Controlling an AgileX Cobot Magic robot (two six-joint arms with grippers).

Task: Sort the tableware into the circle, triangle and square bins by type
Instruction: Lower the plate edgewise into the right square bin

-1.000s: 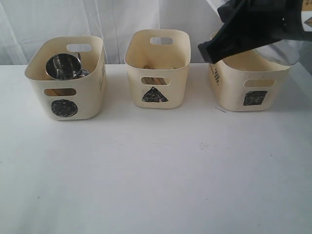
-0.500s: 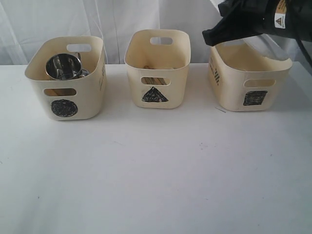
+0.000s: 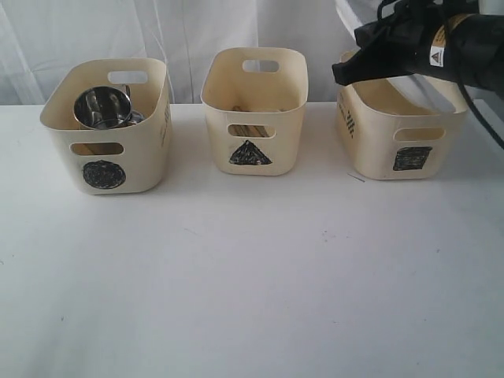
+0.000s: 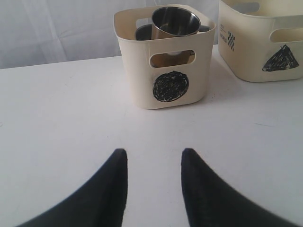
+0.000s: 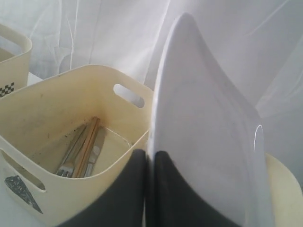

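Note:
My right gripper point(image 5: 150, 153) is shut on the rim of the large white plate point(image 5: 208, 118), which stands on edge. In the exterior view that gripper point(image 3: 343, 74) hangs over the square bin point(image 3: 402, 146). The triangle bin point(image 3: 253, 118) holds a fork point(image 5: 66, 165), chopsticks point(image 5: 88, 144) and a knife point(image 5: 97, 152). A steel mug point(image 3: 101, 106) sticks up from the circle bin point(image 3: 102, 153). My left gripper point(image 4: 154, 153) is open over bare table, facing the circle bin point(image 4: 137, 71), with nothing between its fingers.
The three bins stand in a row at the back of the white table point(image 3: 252, 276), in front of a white curtain point(image 3: 197, 31). A second steel vessel point(image 4: 143, 32) sits behind the mug point(image 4: 175, 21). A cream rim point(image 5: 284, 182) shows beside the plate.
The right arm has drawn back to the right and now hangs smaller over the square bin, still gripping the plate. The left gripper and the bins have not moved.

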